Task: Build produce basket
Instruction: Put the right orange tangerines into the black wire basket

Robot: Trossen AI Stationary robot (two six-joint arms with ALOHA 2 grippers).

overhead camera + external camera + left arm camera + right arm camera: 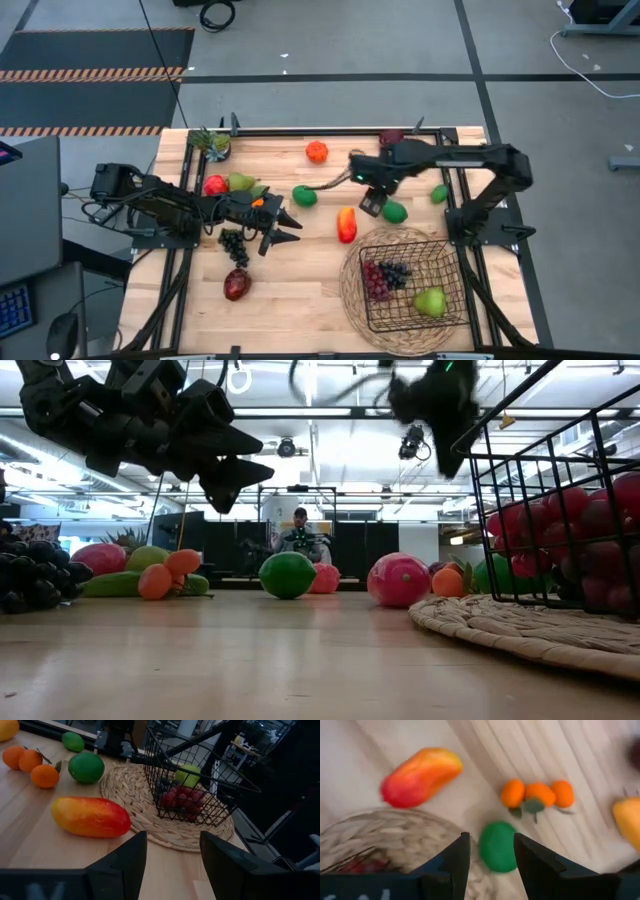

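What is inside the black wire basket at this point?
The black wire-grid basket, on the round woven mat, holds a red grape bunch, a dark purple grape bunch and a green pear. Anything beneath the grapes is covered.

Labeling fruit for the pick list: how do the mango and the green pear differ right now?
Place: the mango lies on the bare table, outside the basket; the green pear sits inside the basket.
Colour: the mango runs red to orange-yellow; the pear is plain green.
Shape: the mango is long and lies on its side; the pear is rounder and more compact.
Shared: neither hand touches either one.
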